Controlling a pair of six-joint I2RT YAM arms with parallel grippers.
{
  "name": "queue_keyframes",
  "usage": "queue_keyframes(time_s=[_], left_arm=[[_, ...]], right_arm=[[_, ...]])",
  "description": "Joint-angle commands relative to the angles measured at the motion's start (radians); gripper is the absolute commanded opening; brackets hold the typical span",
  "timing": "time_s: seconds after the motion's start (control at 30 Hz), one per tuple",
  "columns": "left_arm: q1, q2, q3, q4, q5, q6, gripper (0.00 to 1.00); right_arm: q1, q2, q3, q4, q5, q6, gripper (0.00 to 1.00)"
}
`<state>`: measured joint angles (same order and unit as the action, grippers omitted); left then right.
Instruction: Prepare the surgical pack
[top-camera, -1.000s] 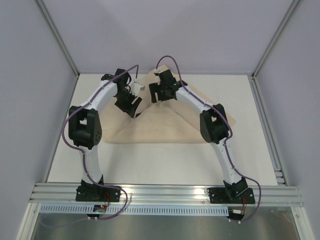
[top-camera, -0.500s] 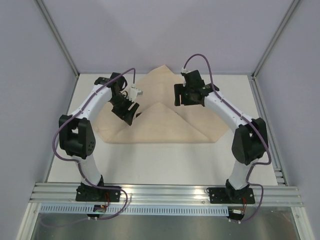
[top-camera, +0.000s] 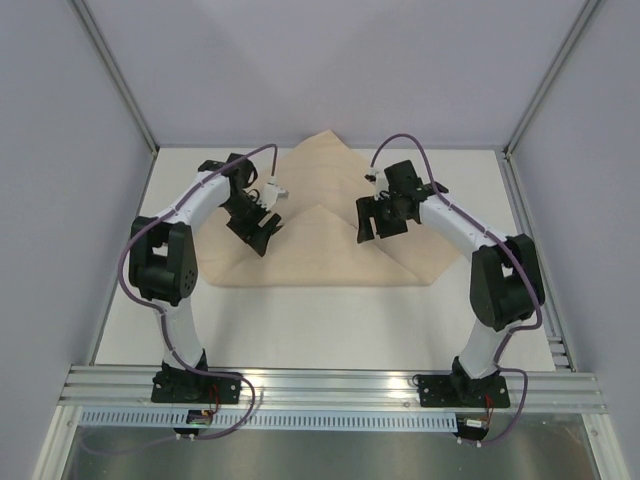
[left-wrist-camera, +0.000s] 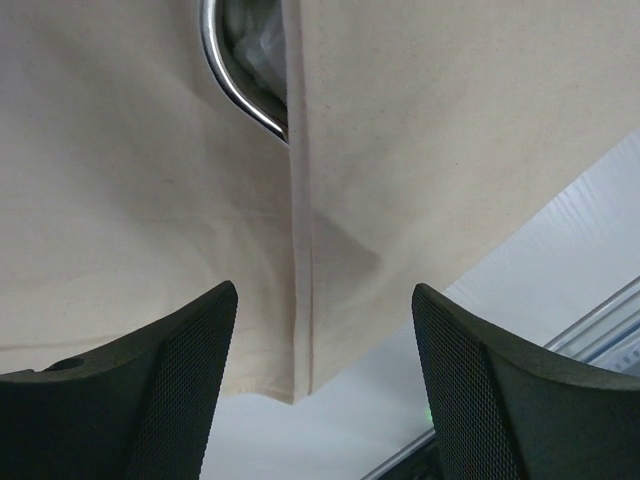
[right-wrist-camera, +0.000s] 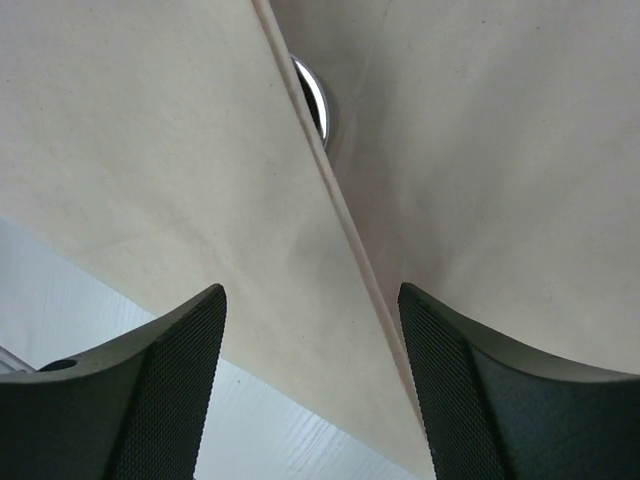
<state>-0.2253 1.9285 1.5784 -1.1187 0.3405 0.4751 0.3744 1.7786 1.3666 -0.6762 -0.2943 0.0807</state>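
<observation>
**We find both tools spread apart above the folded sheet, wide open and empty.**

Since a second ago the left tool (top-camera: 257, 226) has shifted only a little and hangs over the left flap of the sheet (top-camera: 320, 255). The right tool (top-camera: 375, 222) has swung off to the right and toward us, so the sheet's far corner is now uncovered. The sheet lies mid-bench (top-camera: 300, 325), with only its near flap folded inward. Only the wrist views show the tray, which sits under that flap. The left wrist view catches a curved steel rim (left-wrist-camera: 232, 85) at a hem, with something pale inside that we cannot name. The right wrist view catches a smaller sliver of it (right-wrist-camera: 316, 103). In those views each tool (left-wrist-camera: 322, 292) (right-wrist-camera: 310, 290) has its fingers far apart, gripping nothing.
</observation>
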Motion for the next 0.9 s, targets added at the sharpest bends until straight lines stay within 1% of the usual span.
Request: queue_keyframes(time_s=[0.0, 0.03, 0.07, 0.1, 0.17, 0.2, 0.27, 0.3, 0.47, 0.53, 0.57, 0.63, 0.73, 0.77, 0.83, 0.87], left_arm=[[0.04, 0.044, 0.08, 0.031, 0.093, 0.057, 0.79], [0.04, 0.05, 0.086, 0.03, 0.127, 0.065, 0.79], [0.04, 0.056, 0.088, 0.03, 0.181, 0.075, 0.78], [0.04, 0.062, 0.089, 0.028, 0.205, 0.082, 0.77], [0.04, 0.076, 0.081, 0.027, 0.257, 0.092, 0.75], [0.04, 0.081, 0.08, 0.025, 0.27, 0.109, 0.75], [0.04, 0.087, 0.071, 0.025, 0.282, 0.109, 0.73], [0.04, 0.095, 0.071, 0.023, 0.279, 0.111, 0.71], [0.04, 0.132, 0.089, -0.006, 0.282, 0.118, 0.62], [0.04, 0.155, 0.107, -0.033, 0.293, 0.132, 0.57], [0.04, 0.159, 0.111, -0.053, 0.292, 0.137, 0.52], [0.04, 0.162, 0.108, -0.069, 0.29, 0.155, 0.48], [0.04, 0.161, 0.109, -0.072, 0.293, 0.161, 0.41], [0.04, 0.164, 0.111, -0.07, 0.293, 0.161, 0.34], [0.04, 0.162, 0.114, -0.058, 0.296, 0.157, 0.24], [0.04, 0.164, 0.115, -0.053, 0.295, 0.146, 0.14]], right_arm=[[-0.057, 0.047, -0.003, 0.058, -0.149, -0.074, 0.71], [-0.064, 0.083, 0.009, 0.059, -0.178, -0.075, 0.69], [-0.077, 0.1, 0.023, 0.044, -0.193, -0.113, 0.67], [-0.083, 0.12, 0.031, 0.038, -0.212, -0.124, 0.63], [-0.103, 0.159, 0.038, 0.04, -0.281, -0.139, 0.59], [-0.11, 0.171, 0.042, 0.04, -0.322, -0.137, 0.55], [-0.135, 0.206, 0.051, 0.037, -0.348, -0.128, 0.51], [-0.141, 0.214, 0.054, 0.038, -0.367, -0.122, 0.47], [-0.158, 0.242, 0.061, 0.043, -0.391, -0.118, 0.4], [-0.157, 0.251, 0.065, 0.043, -0.398, -0.119, 0.37], [-0.157, 0.252, 0.066, 0.04, -0.401, -0.121, 0.36], [-0.158, 0.252, 0.063, 0.038, -0.402, -0.125, 0.36], [-0.161, 0.243, 0.061, 0.041, -0.394, -0.131, 0.52], [-0.163, 0.24, 0.06, 0.047, -0.394, -0.136, 0.59], [-0.166, 0.234, 0.063, 0.069, -0.401, -0.134, 0.62], [-0.166, 0.237, 0.066, 0.075, -0.411, -0.136, 0.62]])
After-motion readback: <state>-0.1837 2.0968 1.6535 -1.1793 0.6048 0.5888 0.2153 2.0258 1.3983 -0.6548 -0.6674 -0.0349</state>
